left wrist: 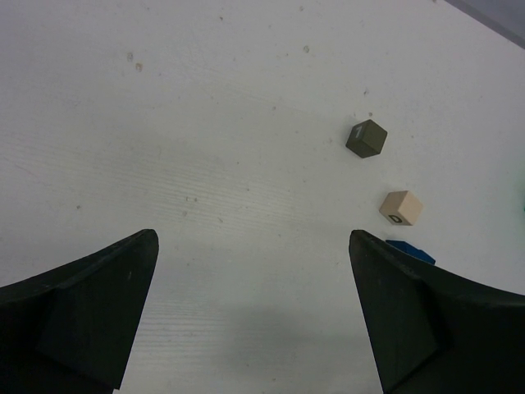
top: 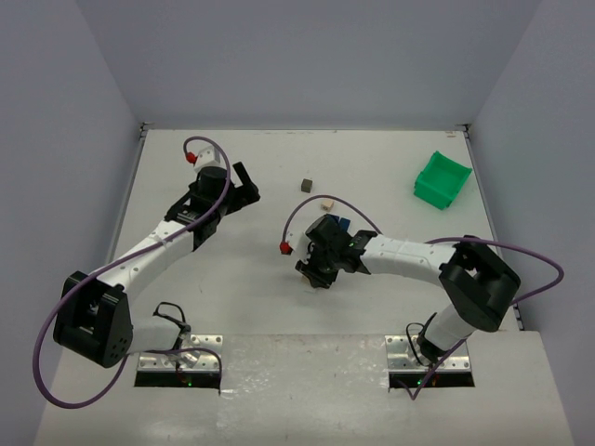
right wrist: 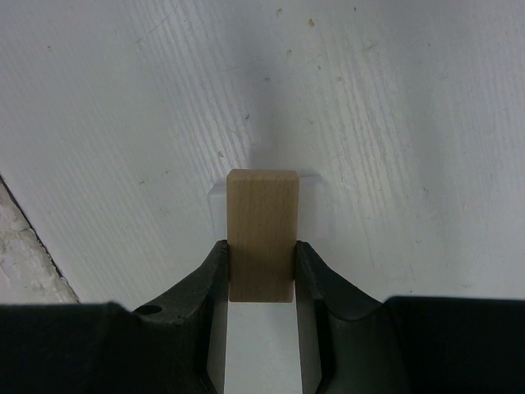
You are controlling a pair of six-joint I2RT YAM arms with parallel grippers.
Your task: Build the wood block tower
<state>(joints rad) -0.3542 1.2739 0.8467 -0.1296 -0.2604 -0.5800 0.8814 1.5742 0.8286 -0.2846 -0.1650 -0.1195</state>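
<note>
My right gripper (right wrist: 262,258) is shut on a tan wooden block (right wrist: 262,234), held long side forward just over the white table; in the top view that gripper (top: 316,271) sits at mid-table and hides the block. A dark grey-brown cube (top: 306,184) and a beige cube (top: 326,202) lie apart behind it, and a blue piece (top: 340,222) peeks out beside the right wrist. My left gripper (top: 245,189) is open and empty; its view shows the dark cube (left wrist: 366,138), the beige cube (left wrist: 401,207) and the blue piece's edge (left wrist: 410,249) to the right. No stack stands.
A green plastic bin (top: 442,180) sits at the far right of the table. Grey walls enclose the table on three sides. Purple cables loop off both arms.
</note>
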